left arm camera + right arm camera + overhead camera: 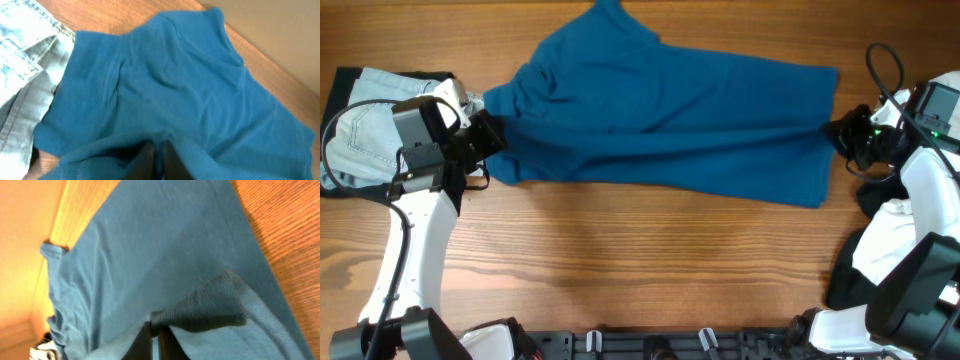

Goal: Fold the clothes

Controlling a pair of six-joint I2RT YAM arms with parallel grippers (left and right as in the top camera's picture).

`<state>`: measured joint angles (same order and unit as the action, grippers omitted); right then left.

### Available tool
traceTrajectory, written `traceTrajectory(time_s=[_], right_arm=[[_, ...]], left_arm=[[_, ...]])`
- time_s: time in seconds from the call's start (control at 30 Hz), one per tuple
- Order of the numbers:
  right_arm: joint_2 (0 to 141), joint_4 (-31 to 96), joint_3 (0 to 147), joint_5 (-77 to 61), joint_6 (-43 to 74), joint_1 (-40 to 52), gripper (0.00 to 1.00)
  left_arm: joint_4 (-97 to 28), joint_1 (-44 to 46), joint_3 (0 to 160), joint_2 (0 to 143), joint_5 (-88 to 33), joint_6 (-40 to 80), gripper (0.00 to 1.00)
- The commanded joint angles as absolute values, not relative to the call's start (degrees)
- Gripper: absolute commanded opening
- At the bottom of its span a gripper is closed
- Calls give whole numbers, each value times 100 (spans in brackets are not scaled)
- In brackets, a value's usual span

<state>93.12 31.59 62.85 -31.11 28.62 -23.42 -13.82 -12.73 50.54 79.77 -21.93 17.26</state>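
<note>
Wooden table, blue shirt stretched out, left gripper and right gripper clamped tight on opposite ends

This looks like a robotics lab bench. Two white robot arms, left arm and right arm, stand at the near edge of a wood-grain tabletop. A black cable loops beside one, and a plain beige wall rises behind. A blue shirt and pale jeans lie on the tabletop.
</note>
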Motion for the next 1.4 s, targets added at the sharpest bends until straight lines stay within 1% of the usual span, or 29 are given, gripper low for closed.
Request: traceTrajectory(time_s=[0.0, 0.03, 0.07, 0.1, 0.17, 0.27, 0.33, 0.43, 0.5, 0.6, 0.67, 0.77, 0.9, 0.93, 0.97, 1.03, 1.1, 1.17, 1.2, 1.23, 1.27, 1.37], right_arm=[[9430, 3000, 6375, -3203, 2995, -2316, 51], [9430, 3002, 6375, -3183, 2982, -2316, 59], [9430, 3015, 6375, -3173, 2875, -2318, 62], [9430, 3063, 6375, -3120, 2718, -2322, 66], [9430, 3336, 6372, -2810, 2652, -2322, 72], [9430, 3896, 6348, -2220, 2488, -2322, 76], [9430, 4278, 6294, -1914, 2484, -2320, 79], [9430, 4678, 6104, -1402, 2508, -2320, 82], [9430, 4663, 5824, -1321, 2486, -2320, 84], [9430, 4493, 5398, -1514, 2436, -2320, 84], [9430, 4154, 5085, -2025, 2204, -2320, 81], [9430, 3695, 4812, -2609, 1900, -2320, 80], [9430, 3485, 4519, -2794, 1909, -2305, 78], [9430, 3463, 4482, -2797, 1905, -2305, 78], [9430, 3389, 4440, -2799, 1894, -2305, 78], [9430, 3164, 4386, -2799, 1798, -2305, 74], [9430, 3044, 4351, -2939, 1804, -2303, 72], [9430, 3004, 4316, -3063, 1804, -2265, 70], [9430, 3002, 4270, -3044, 1809, -2213, 67], [9430, 2963, 4189, -2842, 1798, -2134, 67], [9430, 2936, 4134, -2694, 1802, -2091, 64], [9430, 2897, 4064, -2637, 1822, -2064, 46]], left_arm=[[-1173, -1258, 5144, 8040, -2095, 1758, 37], [-1146, -1258, 5144, 8038, -2095, 1756, 47], [-1162, -1264, 5144, 8038, -2093, 1702, 53], [-1256, -1264, 5144, 8038, -2049, 1667, 57], [-1640, -1264, 5144, 8038, -1688, 1667, 62], [-2388, -1264, 5144, 8038, -1061, 1664, 63], [-2788, -1264, 5144, 8040, -928, 1535, 63], [-3114, -1264, 5131, 8086, -810, 1321, 62], [-3138, -1264, 5111, 8215, -558, 1319, 62], [-3046, -1264, 5052, 8499, -379, 1299, 61], [-2956, -1262, 5050, 8807, -381, 1304, 59], [-2670, -1262, 5050, 9238, -414, 1306, 59], [-2342, -1262, 5050, 9660, -794, 1302, 59], [-2290, -1262, 5050, 9725, -856, 1304, 56], [-2259, -1262, 5050, 9767, -899, 1304, 50], [-2222, -1264, 5050, 9806, -915, 1304, 24], [-2204, -1264, 5052, 9795, -917, 1304, 11], [-2204, -1264, 5052, 9782, -915, 1304, 5], [-2202, -1264, 5054, 9782, -917, 1304, 4], [-2204, -1264, 5054, 9782, -917, 1302, 4], [-2206, -1264, 5054, 9782, -915, 1302, 4], [-2206, -1264, 5054, 9782, -915, 1302, 4]])
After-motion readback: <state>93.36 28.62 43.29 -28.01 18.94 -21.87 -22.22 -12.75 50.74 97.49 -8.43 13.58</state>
